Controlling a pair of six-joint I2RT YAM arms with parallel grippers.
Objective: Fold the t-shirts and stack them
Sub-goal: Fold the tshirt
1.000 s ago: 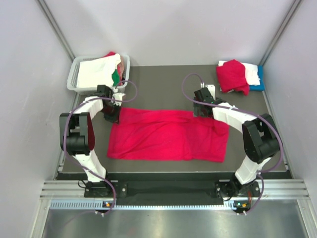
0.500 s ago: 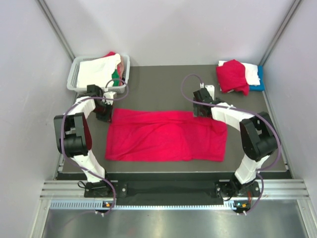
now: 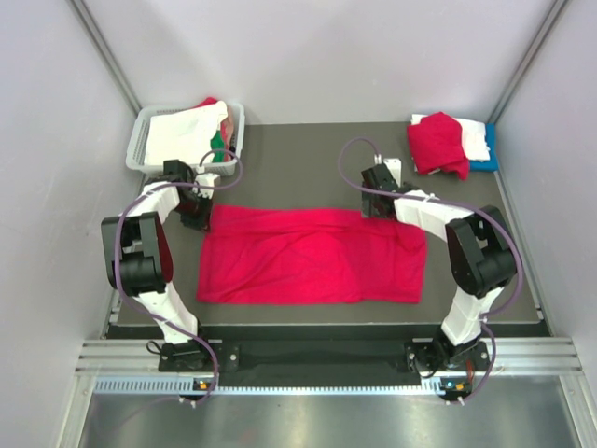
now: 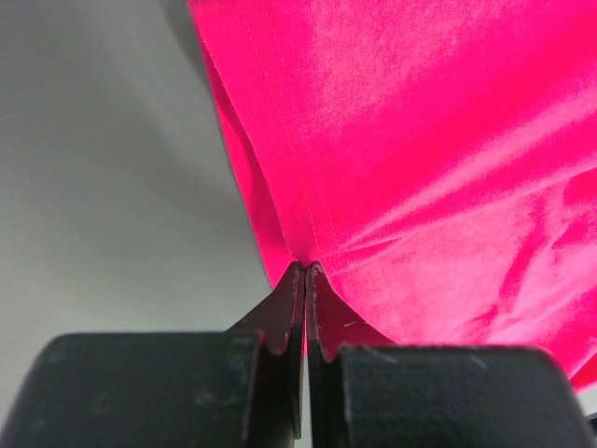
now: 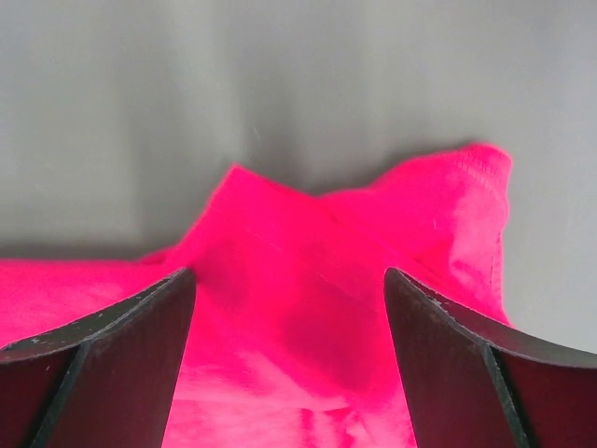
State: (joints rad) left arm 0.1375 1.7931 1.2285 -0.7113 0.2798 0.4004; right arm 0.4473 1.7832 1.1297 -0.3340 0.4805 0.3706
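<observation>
Red t-shirt (image 3: 308,257) cloth is pinched at its hemmed far-left corner by the left jaws, which are pressed tight together, with a sliver of red showing between the black fingers (image 4: 280,317) in the left wrist view. From that corner the stitched hem (image 4: 280,140) runs away across the grey bench (image 3: 298,159). The right jaws stand wide apart and hold nothing. Their two dark fingers (image 5: 103,355) straddle a bunched, raised fold of the same shirt (image 5: 326,299) at its far-right edge, and whether they touch the cloth cannot be told. Seen from above, the shirt lies as a broad band across the middle of the bench between the two arms, wrinkled towards its right end. A purple cable (image 3: 350,163) loops off each wrist. At the far-left corner of the bench, just beyond the left arm (image 3: 149,233), a pale slatted plastic basket (image 3: 140,149) holds a white garment (image 3: 182,135), with scraps of red (image 3: 207,101) and green (image 3: 217,145) cloth at its right side. At the far-right corner, well apart from the spread shirt, a folded red shirt (image 3: 438,142) lies on a white one (image 3: 476,138) and a blue one (image 3: 485,164).
</observation>
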